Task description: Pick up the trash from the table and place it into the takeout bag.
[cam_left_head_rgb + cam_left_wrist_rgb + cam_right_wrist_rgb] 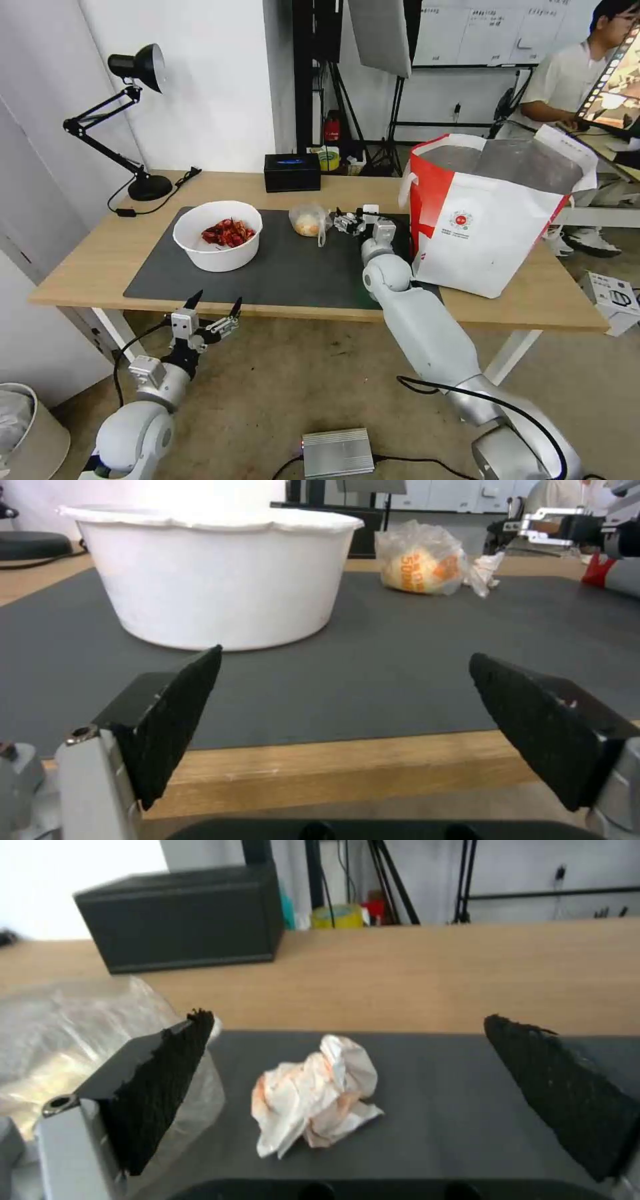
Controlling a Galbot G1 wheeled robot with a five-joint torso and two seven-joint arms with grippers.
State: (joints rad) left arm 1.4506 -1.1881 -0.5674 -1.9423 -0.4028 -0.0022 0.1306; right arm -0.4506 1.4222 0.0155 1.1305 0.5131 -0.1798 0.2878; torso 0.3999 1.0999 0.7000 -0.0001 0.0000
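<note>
A crumpled white tissue (313,1100) with orange stains lies on the dark mat (453,1100), just ahead of and between the fingers of my open right gripper (348,1017). In the head view that gripper (345,222) hovers low over the mat between the clear bag with a bun (308,221) and the takeout bag (493,213). The white bowl of red shells (217,235) stands on the mat's left part. My left gripper (218,300) hangs open and empty just before the table's front edge (300,311), facing the bowl (220,575).
A black tissue box (291,172) sits at the table's back edge, and a black desk lamp (133,120) stands at the back left. The takeout bag stands upright and open on the table's right side. A grey box (337,452) lies on the floor.
</note>
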